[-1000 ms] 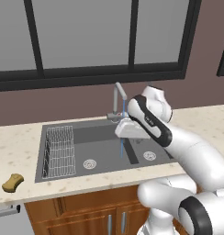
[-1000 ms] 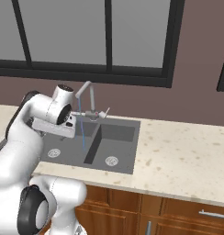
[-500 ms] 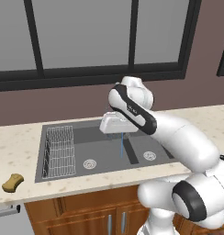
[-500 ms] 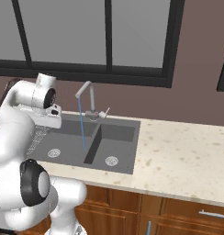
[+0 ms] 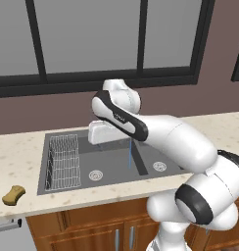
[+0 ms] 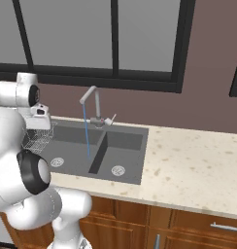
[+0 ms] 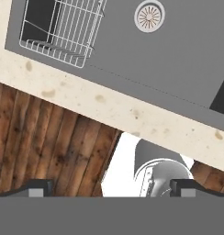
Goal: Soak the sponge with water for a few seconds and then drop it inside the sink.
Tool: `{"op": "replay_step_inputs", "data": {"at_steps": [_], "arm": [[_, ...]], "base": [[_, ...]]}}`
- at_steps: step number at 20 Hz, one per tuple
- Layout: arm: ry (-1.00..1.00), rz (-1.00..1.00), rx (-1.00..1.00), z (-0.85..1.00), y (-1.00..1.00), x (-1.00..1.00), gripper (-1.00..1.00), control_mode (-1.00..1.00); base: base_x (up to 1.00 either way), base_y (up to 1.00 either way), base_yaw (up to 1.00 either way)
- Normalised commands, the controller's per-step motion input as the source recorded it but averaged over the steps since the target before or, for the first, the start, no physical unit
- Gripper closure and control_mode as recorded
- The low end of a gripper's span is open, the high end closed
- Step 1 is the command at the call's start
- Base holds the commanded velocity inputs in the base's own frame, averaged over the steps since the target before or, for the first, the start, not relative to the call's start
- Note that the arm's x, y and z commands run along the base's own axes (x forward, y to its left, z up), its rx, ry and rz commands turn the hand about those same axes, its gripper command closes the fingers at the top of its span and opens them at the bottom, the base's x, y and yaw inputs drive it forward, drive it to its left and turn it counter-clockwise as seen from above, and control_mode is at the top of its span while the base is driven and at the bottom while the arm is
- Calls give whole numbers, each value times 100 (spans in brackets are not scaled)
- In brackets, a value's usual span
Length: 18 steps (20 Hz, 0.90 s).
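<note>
Left base view has the sponge (image 5: 13, 195) lying flat on the pale speckled counter (image 5: 23, 147), near its front edge and well to the left of the sink (image 5: 111, 166), apart from everything else. It is a small yellow-brown bean shape with a pinched waist, and its long axis runs slantwise, the right end pointing up and away toward the back wall, the left end toward the counter's front. The wire rack (image 5: 63, 162) sits in the left part of the sink. A thin pale-blue stream of water (image 5: 129, 154) falls straight down into the basin; in the right base view the same stream (image 6: 86, 136) drops from the tip of the silver faucet (image 6: 93, 104). The gripper (image 7: 109, 186) hangs above the sink's left half, its two dark fingertips (image 7: 38, 187) standing wide apart with nothing between them, looking down on the rack (image 7: 63, 27), a round drain (image 7: 149, 16) and the counter's front edge
</note>
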Motion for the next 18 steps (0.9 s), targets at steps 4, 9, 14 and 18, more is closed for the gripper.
{"op": "replay_step_inputs", "data": {"at_steps": [4, 9, 14, 18], "arm": [[-1, 0, 0, -10, 19, -7, -100, -100], [-9, 0, 1, -3, 13, -4, -100, -100], [-8, 0, 0, 0, 22, 0, -100, -100], [-3, -5, 0, 0, 22, 0, -100, -100]], "base": [[0, 0, 0], [0, 0, 0], [0, 0, 0], [0, 0, 0]]}}
